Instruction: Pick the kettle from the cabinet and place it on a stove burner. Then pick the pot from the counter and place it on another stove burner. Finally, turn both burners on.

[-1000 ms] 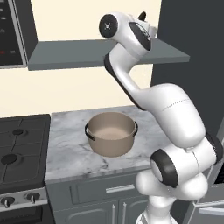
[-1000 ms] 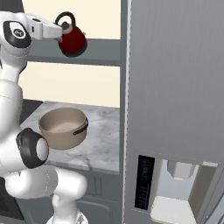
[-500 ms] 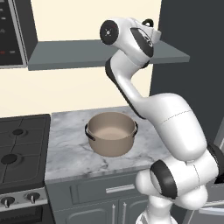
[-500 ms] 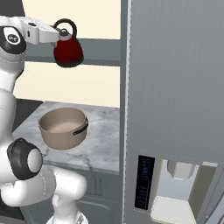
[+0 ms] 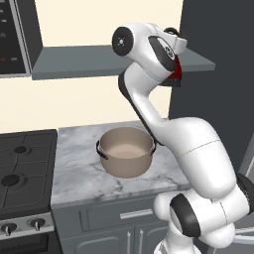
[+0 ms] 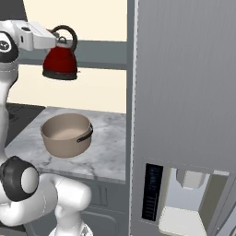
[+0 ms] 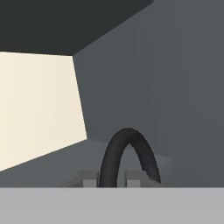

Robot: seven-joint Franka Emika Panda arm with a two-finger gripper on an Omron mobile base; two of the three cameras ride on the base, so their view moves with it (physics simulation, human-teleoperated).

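The gripper [image 6: 54, 40] is clamped on the black loop handle of the red kettle [image 6: 60, 62], which hangs in the air in front of the grey cabinet shelf [image 5: 89, 59], clear of its slab and above the counter [image 5: 79, 173]. In the hand view the handle arches up between the two finger tips [image 7: 89, 178] (the kettle's body lies below that picture's edge). The tan pot [image 5: 126, 151] sits upright on the marble, to the right of the black stove [image 5: 25, 168], whose burners [image 5: 11, 180] are bare.
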